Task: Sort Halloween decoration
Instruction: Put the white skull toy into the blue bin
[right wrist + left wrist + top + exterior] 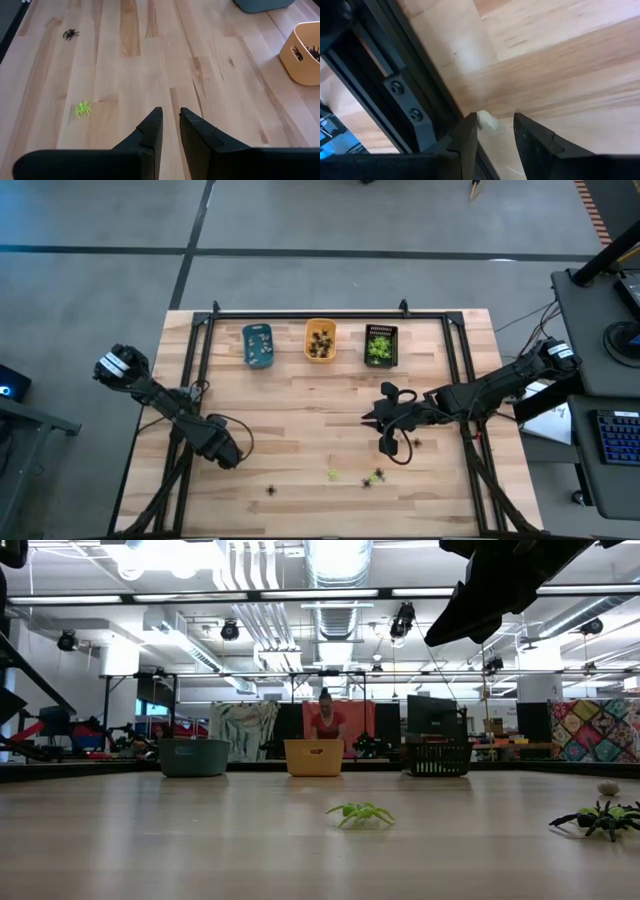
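Note:
In the left wrist view a tiny pale whitish figure [488,123] lies on the wood beside the black frame rail [405,95]. My left gripper [495,127] is open, points steeply down and has a finger on each side of the figure. In the high view it [230,452] is at the table's left, near side. My right gripper [170,125] hangs above the table's right middle [375,420] with only a narrow gap and nothing between its fingers. Loose on the wood are a yellow-green figure [333,474], a green figure [360,813] and black figures [272,491] [603,818]. My left gripper stands over the pale figure from above. The figure's edge [481,120] lies right beside the inner side of one finger [470,131]. I cannot tell whether that finger touches it. The figure rests on the table.
Three small trays stand in a row at the far edge: blue [258,345], orange [320,340] and black [380,345], each with figures inside. Black frame rails run along the table's left and right sides. A person shows far behind the trays in the low view.

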Available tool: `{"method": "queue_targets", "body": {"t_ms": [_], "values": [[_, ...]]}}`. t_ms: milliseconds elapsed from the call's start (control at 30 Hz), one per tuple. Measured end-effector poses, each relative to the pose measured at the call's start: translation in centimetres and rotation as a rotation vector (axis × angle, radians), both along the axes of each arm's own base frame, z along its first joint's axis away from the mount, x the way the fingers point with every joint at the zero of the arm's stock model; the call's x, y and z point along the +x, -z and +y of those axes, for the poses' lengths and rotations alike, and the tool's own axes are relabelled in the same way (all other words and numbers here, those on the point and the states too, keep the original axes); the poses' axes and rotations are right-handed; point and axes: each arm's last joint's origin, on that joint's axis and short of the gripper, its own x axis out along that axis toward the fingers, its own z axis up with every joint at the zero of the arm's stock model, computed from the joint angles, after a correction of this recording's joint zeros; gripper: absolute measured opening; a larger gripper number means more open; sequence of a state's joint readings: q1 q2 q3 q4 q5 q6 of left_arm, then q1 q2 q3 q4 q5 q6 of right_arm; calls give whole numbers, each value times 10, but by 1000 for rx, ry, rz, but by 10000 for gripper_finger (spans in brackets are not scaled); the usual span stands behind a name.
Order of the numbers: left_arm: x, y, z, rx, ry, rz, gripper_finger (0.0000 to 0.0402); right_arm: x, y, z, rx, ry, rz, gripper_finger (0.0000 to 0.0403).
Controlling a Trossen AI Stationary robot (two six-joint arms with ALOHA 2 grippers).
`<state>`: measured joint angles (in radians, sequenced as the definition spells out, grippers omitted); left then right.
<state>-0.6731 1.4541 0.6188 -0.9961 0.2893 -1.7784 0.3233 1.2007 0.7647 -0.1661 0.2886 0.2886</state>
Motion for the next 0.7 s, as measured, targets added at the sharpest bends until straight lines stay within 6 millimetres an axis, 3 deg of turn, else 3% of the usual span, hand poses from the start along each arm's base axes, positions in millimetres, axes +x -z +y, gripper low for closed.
{"method": "queue_targets", "body": {"t_ms": [300,700], "values": [[-5,2,-6,9,-8,-7,97,0,0,0,0,0,0,57],[-5,3,-8,-2,-7,-22,27,1,-1,0,5,0,-16,57]]}}
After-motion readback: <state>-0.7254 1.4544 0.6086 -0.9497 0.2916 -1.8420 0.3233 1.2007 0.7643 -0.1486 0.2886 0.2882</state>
